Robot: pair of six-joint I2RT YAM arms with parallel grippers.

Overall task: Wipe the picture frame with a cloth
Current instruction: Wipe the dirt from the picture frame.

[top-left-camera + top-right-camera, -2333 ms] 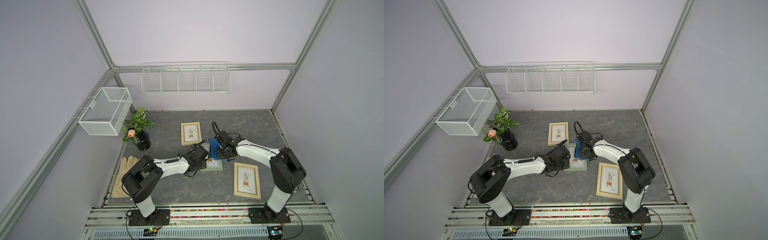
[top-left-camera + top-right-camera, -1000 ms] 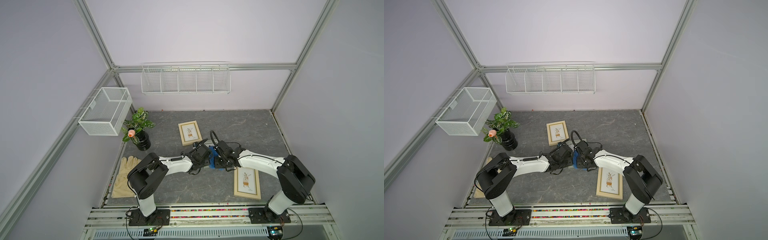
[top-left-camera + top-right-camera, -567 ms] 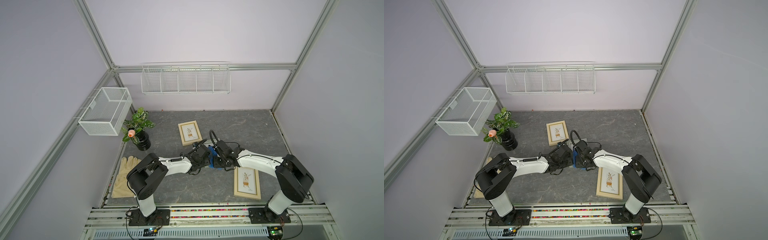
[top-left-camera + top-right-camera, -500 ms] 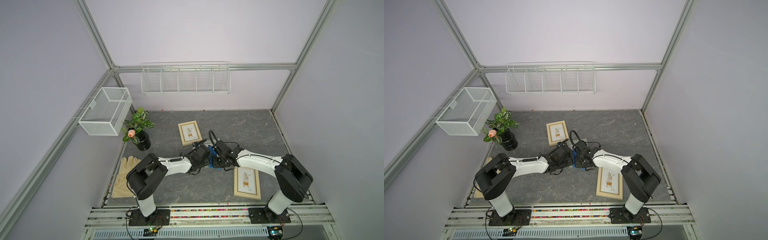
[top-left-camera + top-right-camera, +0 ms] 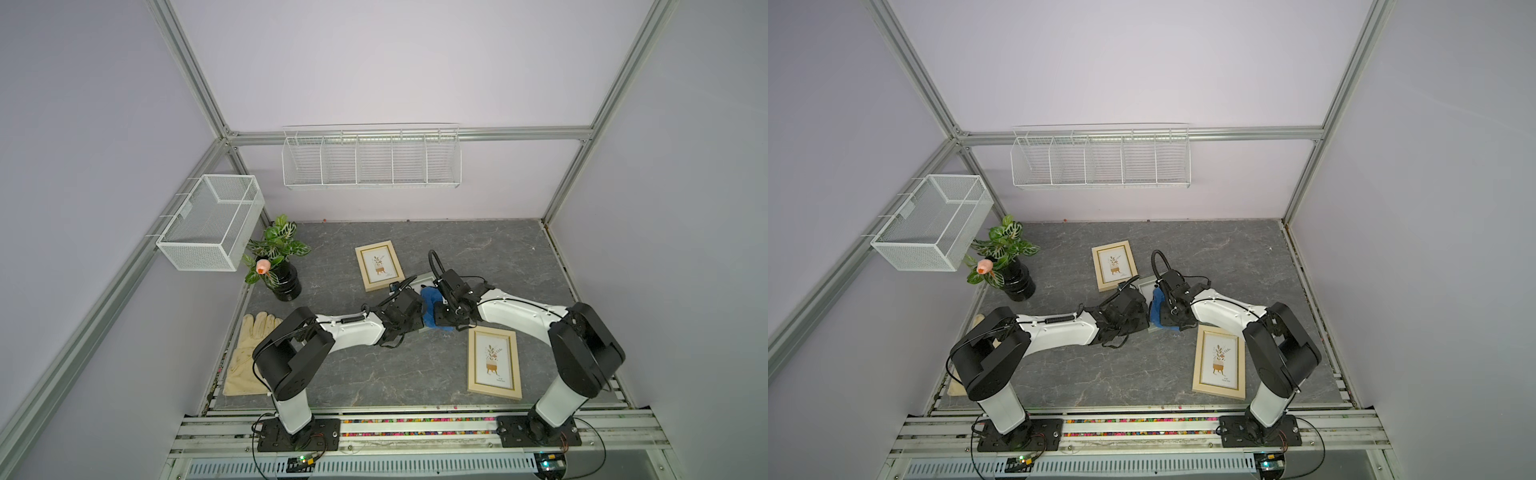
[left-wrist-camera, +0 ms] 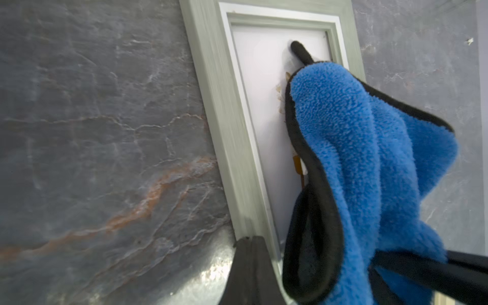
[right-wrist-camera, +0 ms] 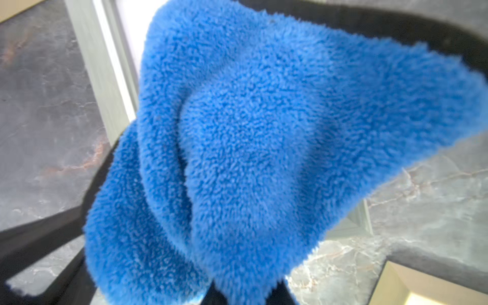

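— Where is the cloth (image 5: pixel 1158 309)?
— Bunched on the grey frame (image 5: pixel 1146 283), under the right gripper (image 5: pixel 1168 320); the left gripper (image 5: pixel 1141 320) is just beside it.
— Anything else?
— A wooden frame (image 5: pixel 1114 266) behind, a second wooden frame (image 5: pixel 1219 362) in front.

- Top views: high, far, looking down from my near side across the whole table (image 5: pixel 374 374).
- Left wrist: close over grey frame (image 6: pixel 224 118) and cloth (image 6: pixel 356 158).
- Right wrist: even closer; shares that cloth and frame.

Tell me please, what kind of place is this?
Probably a robot test cell staged like a home: plain walls in aluminium framing, left arm and right arm mounted on a base rail, props such as a potted plant and picture frames.
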